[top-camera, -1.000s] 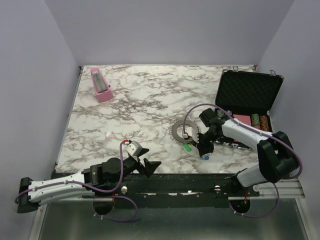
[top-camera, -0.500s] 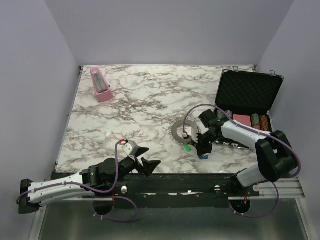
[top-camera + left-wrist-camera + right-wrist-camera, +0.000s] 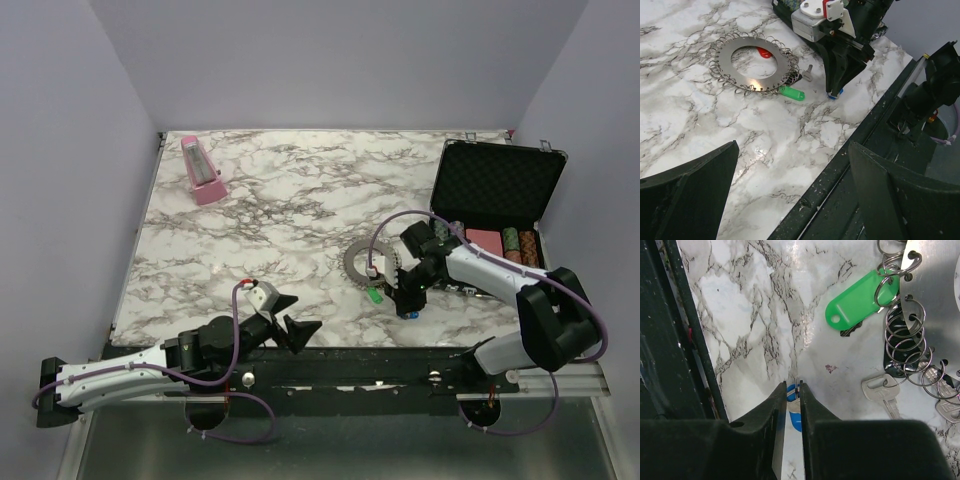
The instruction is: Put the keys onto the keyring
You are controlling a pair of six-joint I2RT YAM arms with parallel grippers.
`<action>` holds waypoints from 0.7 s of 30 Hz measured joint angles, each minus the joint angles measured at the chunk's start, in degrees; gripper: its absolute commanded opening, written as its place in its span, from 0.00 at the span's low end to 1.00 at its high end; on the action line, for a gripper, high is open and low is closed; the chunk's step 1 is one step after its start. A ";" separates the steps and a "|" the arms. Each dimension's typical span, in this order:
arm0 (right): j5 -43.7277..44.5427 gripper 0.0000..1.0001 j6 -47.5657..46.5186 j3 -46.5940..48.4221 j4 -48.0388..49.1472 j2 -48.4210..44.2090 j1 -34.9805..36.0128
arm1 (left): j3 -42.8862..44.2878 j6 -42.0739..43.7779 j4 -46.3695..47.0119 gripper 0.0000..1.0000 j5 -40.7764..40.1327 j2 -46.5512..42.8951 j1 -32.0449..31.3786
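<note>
Right gripper [image 3: 793, 385] is pointing down at the desk [image 3: 750, 325], its jaws a narrow slit apart around the blue key [image 3: 792, 422]; whether they are pinching it cannot be told. Green key [image 3: 860, 297] is hanging on the keyring [image 3: 940, 280] just beside. Left gripper [image 3: 792, 150] is hovering wide open, empty. Open black case [image 3: 497, 185] is holding stacked chips [image 3: 512, 241].

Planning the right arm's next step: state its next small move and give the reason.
Probably close the right pincer firmly on the blue key tag before lifting. The tag sits in the narrow gap between its jaws near the table's front edge, grip uncertain, apart from the keyring, where the green tag already hangs.
</note>
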 measured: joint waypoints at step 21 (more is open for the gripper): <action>-13.31 0.45 0.55 16.24 -1.97 3.76 -4.07 | 10.27 -5.51 -1.68 0.99 2.45 18.23 9.75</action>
